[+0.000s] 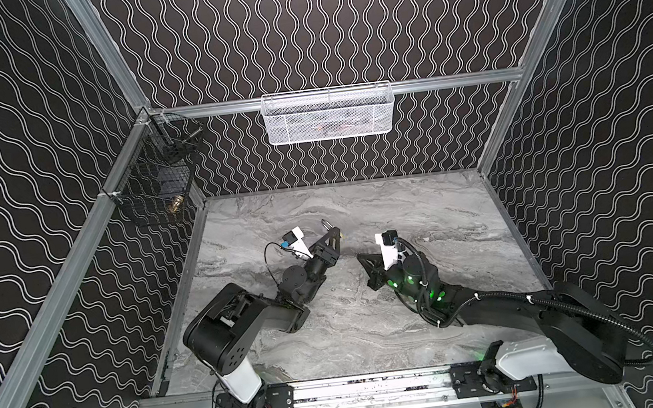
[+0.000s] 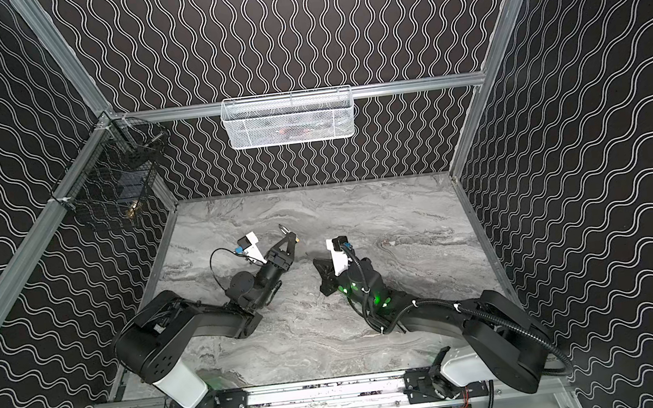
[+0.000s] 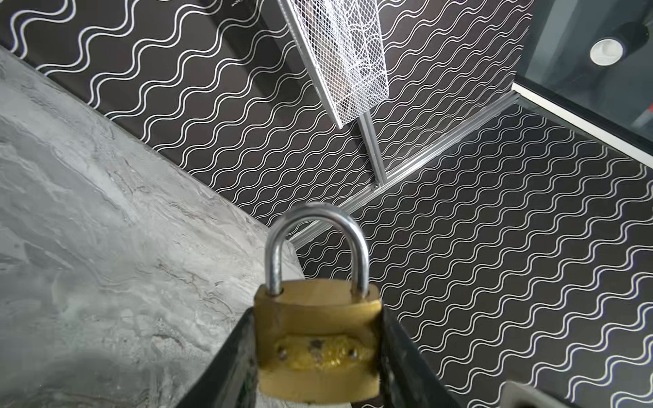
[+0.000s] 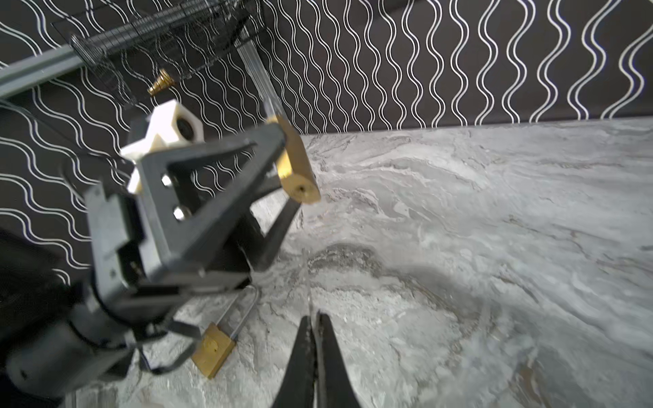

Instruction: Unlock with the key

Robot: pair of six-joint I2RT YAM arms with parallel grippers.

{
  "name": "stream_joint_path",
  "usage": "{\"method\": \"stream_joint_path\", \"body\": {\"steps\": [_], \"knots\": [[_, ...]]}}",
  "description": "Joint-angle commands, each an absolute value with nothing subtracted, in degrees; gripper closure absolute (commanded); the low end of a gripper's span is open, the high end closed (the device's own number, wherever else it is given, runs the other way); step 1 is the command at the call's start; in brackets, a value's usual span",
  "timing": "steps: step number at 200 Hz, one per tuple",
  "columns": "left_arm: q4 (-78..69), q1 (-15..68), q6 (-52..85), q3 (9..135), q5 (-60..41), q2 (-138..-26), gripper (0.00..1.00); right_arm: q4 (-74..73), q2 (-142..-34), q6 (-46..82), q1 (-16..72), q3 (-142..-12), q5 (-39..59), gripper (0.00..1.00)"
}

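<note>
Padlock [image 3: 318, 339], shackle [image 3: 315, 214] shut, in grip of left hand [image 1: 333, 233]

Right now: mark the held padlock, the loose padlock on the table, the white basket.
held padlock [image 3: 318, 339]: left wrist view, front face of the brass body.
loose padlock [image 4: 213, 351]: right wrist view, brass body.
white basket [image 1: 328, 125]: a top view, front mesh wall.

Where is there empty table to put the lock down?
Bare: the table's right side, between the right jaws and the right wall, and the back strip below the white basket. Crowded: the middle, where the left jaws grip the padlock; a second padlock lies under that arm.
</note>
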State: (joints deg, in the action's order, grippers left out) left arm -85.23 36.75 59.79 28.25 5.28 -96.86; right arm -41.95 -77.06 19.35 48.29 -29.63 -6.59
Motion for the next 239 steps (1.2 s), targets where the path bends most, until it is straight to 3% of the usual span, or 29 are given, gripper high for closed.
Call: {"method": "stream_joint_path", "body": {"steps": [1, 239], "knots": [[-88.79, 36.56, 61.43, 27.86, 5.26, -96.79, 0.99, -43.81, -76.46, 19.17, 48.48, -29.42, -8.25, 1.00], [-88.78, 36.57, 64.25, 27.08, 5.62, -96.48, 1.00, -41.06, -84.46, 20.39, 50.54, -38.06, -12.34, 1.00]]}}
